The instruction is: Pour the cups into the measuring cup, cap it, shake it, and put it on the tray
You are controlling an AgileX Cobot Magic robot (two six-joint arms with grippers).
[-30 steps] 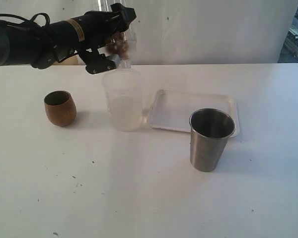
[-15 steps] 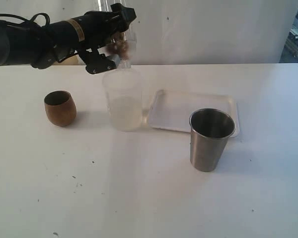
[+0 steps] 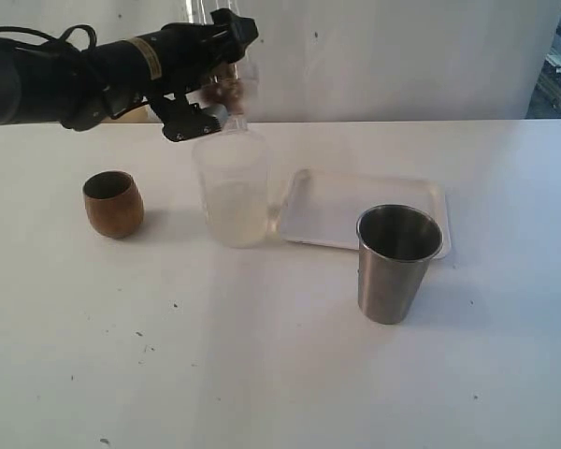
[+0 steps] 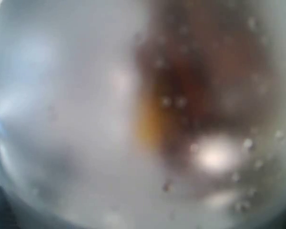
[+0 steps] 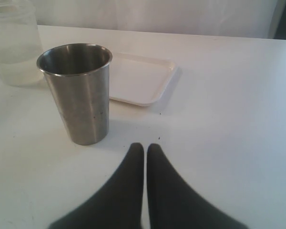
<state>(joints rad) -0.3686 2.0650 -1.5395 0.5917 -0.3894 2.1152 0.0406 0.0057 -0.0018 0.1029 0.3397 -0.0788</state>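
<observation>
My left gripper point(image 3: 221, 75) is raised above the table's back left, shut on the clear measuring cup point(image 3: 232, 90), which is tilted and holds brown bits. It hangs just over the mouth of a frosted beaker point(image 3: 232, 192). The left wrist view is filled by the blurred wall of the measuring cup point(image 4: 86, 119), with a brown mass behind it. The brown wooden cup point(image 3: 113, 203) stands upright to the left. The steel tumbler point(image 3: 397, 264) stands upright in front of the white tray point(image 3: 374, 201). My right gripper point(image 5: 145, 146) is shut and empty, low over the table near the steel tumbler point(image 5: 78, 93).
The frosted beaker point(image 5: 14, 47) holds pale liquid in its lower half and stands beside the tray's point(image 5: 143, 78) left edge. A white wall runs behind the table. Small dark specks dot the tabletop in front.
The left gripper with the measuring cup has stayed above the beaker. Nothing has moved.
</observation>
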